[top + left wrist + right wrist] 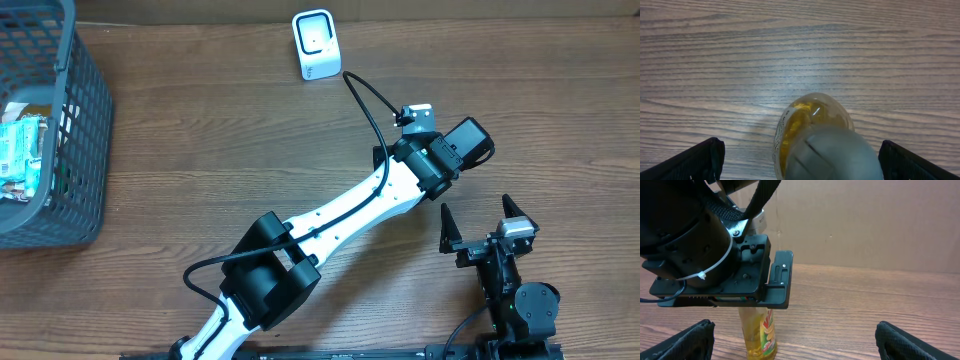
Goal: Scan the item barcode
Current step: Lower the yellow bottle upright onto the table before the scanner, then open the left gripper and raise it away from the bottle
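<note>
Here's the bottle (810, 120), standing upright on the tabletop (200, 150), amber-yellow liquid glowing through the clear body and a grey cap (835, 155) right under my left wrist camera. My left pincer (800, 144) is directly above it and wide open, one dark fingertip (695, 160) out at the left edge and the other far out at the right, with the bottle between them and nothing gripped. Small print runs down a label on the bottle's left side, too fine to read from here. From my right wrist camera I catch the same bottle (762, 332) low in the shot, under the black body of my left arm, with a label in red and green; the liquid sits deep in its lower half. In the overhead view the left arm hides the bottle completely, stretched diagonally across the right-hand part of the tabletop. My right pincer (475, 207) waits near the front edge, just beside that spot, its two black fingers splayed open and empty. Further out, the white scanner (315, 45) stands at the far edge, well apart from the bottle, and a black cable (370, 105) loops from my left arm up toward it. Way over on the left sits the grey mesh basket (80, 130), with some packets (20, 150) inside.
</note>
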Controlling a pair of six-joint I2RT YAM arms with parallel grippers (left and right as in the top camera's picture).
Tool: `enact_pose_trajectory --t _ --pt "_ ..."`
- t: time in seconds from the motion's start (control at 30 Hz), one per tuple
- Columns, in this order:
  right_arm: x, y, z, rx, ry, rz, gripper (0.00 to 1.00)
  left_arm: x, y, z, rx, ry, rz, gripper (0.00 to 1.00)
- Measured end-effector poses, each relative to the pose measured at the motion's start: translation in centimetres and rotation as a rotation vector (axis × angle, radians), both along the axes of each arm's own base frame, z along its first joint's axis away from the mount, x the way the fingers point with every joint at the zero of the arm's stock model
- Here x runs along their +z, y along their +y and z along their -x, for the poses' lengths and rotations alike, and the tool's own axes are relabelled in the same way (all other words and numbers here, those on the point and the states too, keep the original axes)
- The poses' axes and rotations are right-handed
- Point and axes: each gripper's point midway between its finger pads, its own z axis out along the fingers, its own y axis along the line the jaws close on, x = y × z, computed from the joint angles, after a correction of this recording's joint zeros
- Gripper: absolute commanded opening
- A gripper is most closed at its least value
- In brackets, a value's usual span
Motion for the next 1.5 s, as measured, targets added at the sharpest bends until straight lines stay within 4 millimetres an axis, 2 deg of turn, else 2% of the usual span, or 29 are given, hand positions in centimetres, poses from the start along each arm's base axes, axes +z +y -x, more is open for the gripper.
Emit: enact_pose_trajectory --t 0.3,0.57,0.93,1.3,1.5 --pt "0.0 0.0 0.0 0.0 0.0 0.0 1.0 0.5 -0.2 -0.2 -0.065 -0.014 -0.034 1.0" --pt "0.0 0.0 0.0 0.0 0.0 0.0 1.0 3.0 -0.5 -0.4 -0.102 -0.052 -0.017 1.0" --pt "0.0 0.0 0.0 0.0 0.0 0.0 1.0 5.8 0.3 -1.1 -0.114 -0.092 0.002 1.0" --pt "0.0 0.0 0.0 0.0 0.0 0.0 1.0 10.8 0.5 -1.3 -0.15 -0.181 0.061 1.0" --pt "0.0 0.0 0.0 0.0 0.0 0.0 1.0 13.8 2.0 -1.8 -0.145 -0.229 0.087 1.0"
